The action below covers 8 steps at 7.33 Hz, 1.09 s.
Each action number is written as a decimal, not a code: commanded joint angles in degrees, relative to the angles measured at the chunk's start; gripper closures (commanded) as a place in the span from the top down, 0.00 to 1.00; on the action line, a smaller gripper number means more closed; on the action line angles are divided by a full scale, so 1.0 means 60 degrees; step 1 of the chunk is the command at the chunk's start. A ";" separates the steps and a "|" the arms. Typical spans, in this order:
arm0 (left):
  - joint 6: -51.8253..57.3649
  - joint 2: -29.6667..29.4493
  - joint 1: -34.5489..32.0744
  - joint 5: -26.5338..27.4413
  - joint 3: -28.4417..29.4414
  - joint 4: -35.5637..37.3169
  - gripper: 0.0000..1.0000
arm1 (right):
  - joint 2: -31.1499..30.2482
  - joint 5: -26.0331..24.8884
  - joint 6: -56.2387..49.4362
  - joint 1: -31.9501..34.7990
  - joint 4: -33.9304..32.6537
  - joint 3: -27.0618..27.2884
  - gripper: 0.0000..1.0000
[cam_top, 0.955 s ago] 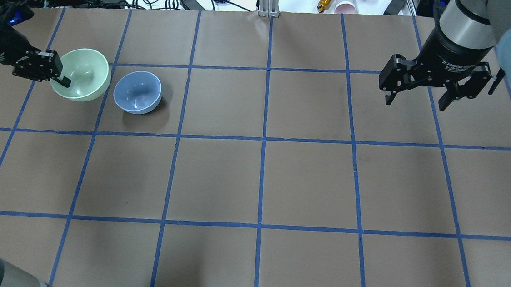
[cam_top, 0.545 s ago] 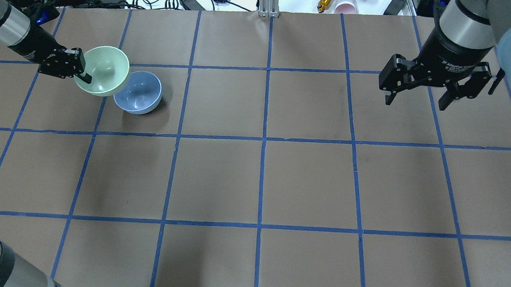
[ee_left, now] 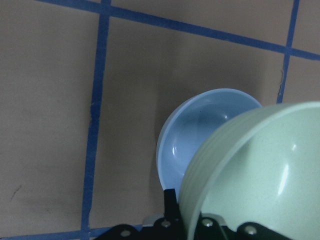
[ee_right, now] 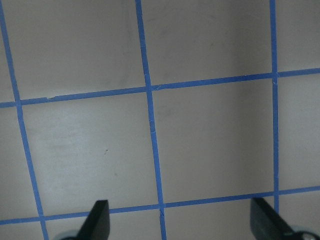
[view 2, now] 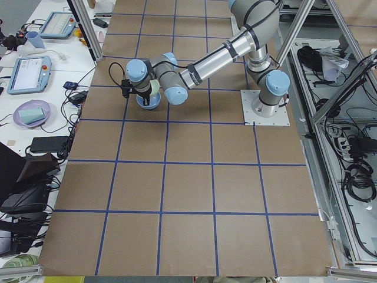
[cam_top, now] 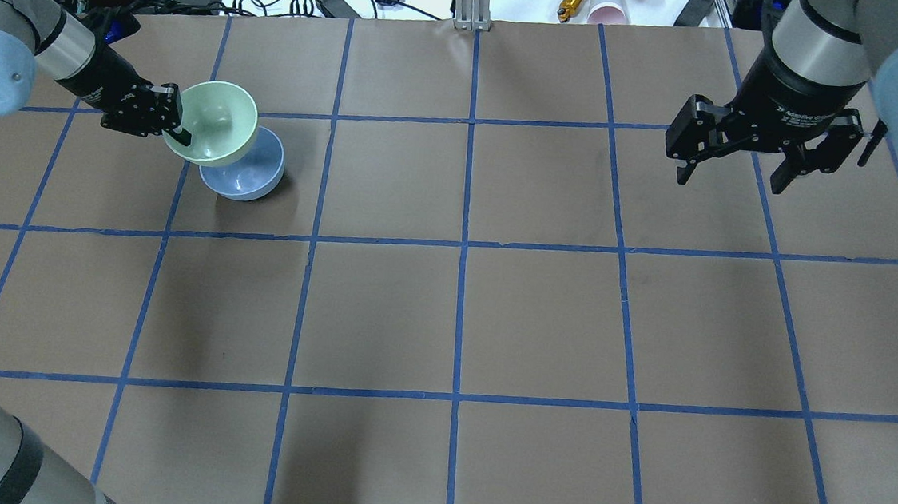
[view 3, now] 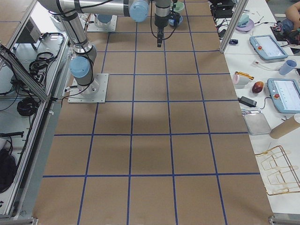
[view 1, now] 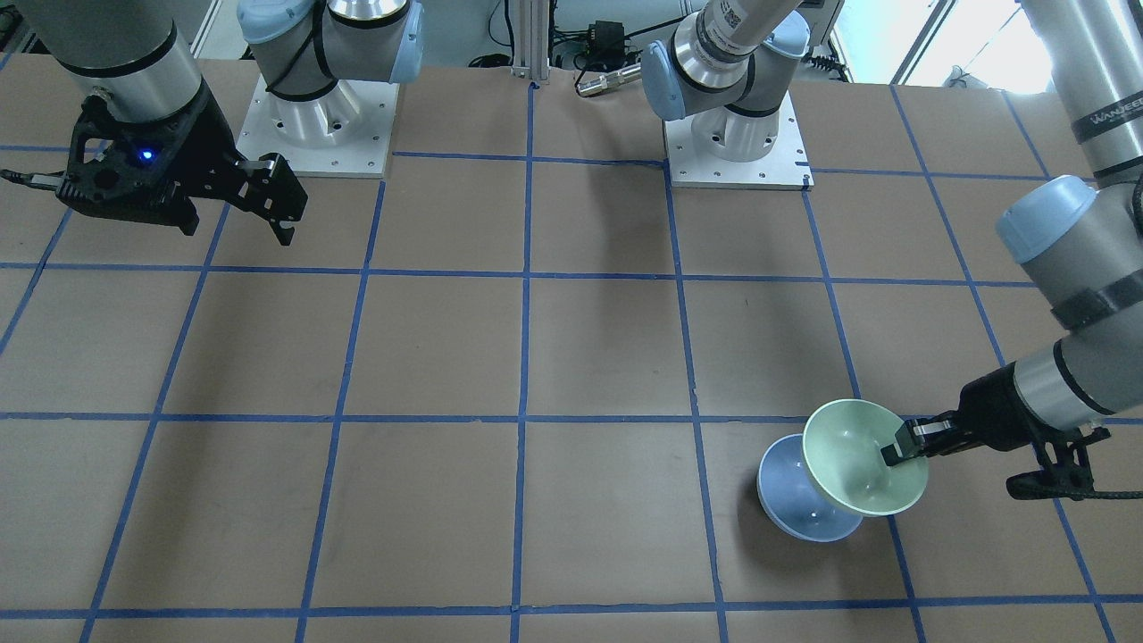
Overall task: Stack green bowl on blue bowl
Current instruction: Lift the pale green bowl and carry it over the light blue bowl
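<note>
Black left gripper (cam_top: 178, 132) pinched on rim of green bowl (cam_top: 217, 120). Bowl tilted, partly over blue bowl (cam_top: 253, 180), which sits on brown table (cam_top: 380, 311). Contact unclear. Right gripper (cam_top: 731, 180) spread wide, well apart.

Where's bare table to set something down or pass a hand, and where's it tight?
Bare: the far-row squares between the bowls and the right gripper, which hangs open, and every row of the table nearer the robot. Crowded: the far-left squares, where the left gripper holds the green bowl partly over the blue bowl.
</note>
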 commanded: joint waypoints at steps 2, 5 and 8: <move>0.0004 -0.0257 -0.0032 -0.0029 -0.0057 0.0188 0.13 | 0.0000 0.0008 0.0000 0.0000 0.0000 0.0000 1.00; -0.0011 -0.0389 -0.0046 -0.0043 -0.0071 0.0394 0.14 | 0.0000 -0.0006 0.0000 0.0000 0.0000 0.0000 1.00; -0.0040 -0.0491 -0.0046 -0.0058 -0.0086 0.0555 0.14 | 0.0000 -0.0006 0.0000 0.0000 0.0000 0.0000 1.00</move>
